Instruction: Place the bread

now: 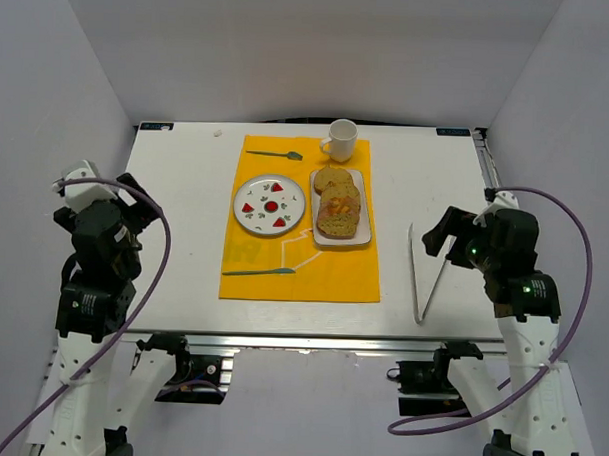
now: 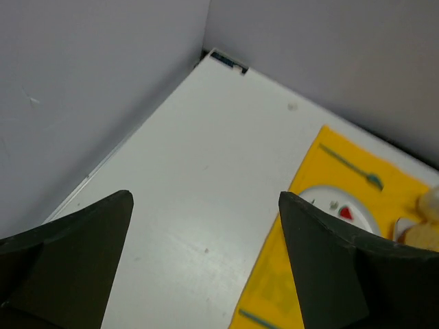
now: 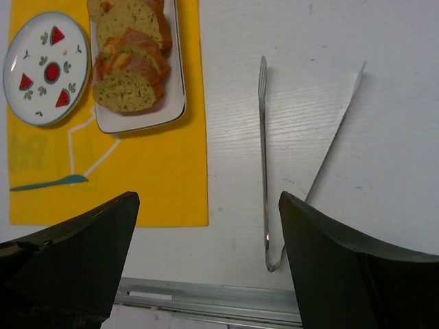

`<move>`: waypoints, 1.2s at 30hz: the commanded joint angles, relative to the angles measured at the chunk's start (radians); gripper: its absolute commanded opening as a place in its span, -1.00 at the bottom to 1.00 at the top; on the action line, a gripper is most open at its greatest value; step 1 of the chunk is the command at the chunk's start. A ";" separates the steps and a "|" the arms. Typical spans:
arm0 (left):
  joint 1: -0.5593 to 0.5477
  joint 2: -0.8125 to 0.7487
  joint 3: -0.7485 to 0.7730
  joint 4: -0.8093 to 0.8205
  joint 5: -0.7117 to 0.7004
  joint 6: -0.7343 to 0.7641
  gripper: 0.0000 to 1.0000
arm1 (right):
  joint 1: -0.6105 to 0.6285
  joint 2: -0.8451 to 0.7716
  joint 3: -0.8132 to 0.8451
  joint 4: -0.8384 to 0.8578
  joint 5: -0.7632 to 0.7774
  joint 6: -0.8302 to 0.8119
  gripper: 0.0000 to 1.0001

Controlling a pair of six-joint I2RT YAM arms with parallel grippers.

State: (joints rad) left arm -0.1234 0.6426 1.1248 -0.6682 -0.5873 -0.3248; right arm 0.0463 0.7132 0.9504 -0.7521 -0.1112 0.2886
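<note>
The bread (image 1: 339, 204) lies in overlapping slices on a white tray (image 1: 342, 241) (none lifted), which sits on the yellow placemat (image 1: 303, 278). At its 9 o'clock is a round plate (image 1: 286, 192) painted with watermelon slices, and at 12 o'clock a white cup (image 1: 340, 139). Metal tongs (image 1: 415, 277) rest on the bare table at about 4 o'clock. The right gripper (image 3: 206, 199) hangs near them with its jaws spread wide and nothing between them. The left gripper (image 2: 206, 199), far off at 9 o'clock, is likewise spread and holds nothing.
</note>
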 commanded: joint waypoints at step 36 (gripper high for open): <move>-0.001 -0.044 0.067 -0.341 0.257 0.102 0.96 | 0.018 0.401 -0.306 0.132 0.151 0.075 0.79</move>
State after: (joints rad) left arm -0.1234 0.5983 1.2030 -1.0168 -0.3458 -0.2237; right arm 0.0528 1.1202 0.6777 -0.7048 0.0216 0.3275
